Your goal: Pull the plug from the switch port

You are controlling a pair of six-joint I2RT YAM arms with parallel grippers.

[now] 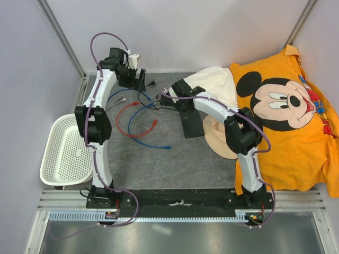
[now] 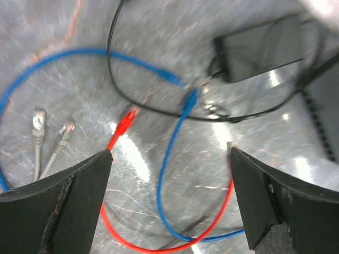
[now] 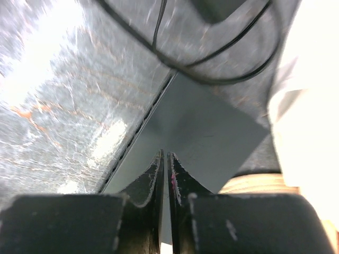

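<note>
Two end effectors: your left (image 2: 170,153) gapes over cables (image 2: 124,124); your right (image 3: 165,156), nearly together, moves above the box (image 3: 201,132) at three o'clock.

left claw (image 2: 170,152) gapes wide over crossed red ethernet cable (image 2: 117,135) and blue ethernet cable (image 2: 189,99); black power brick (image 2: 259,50) far right.
</note>
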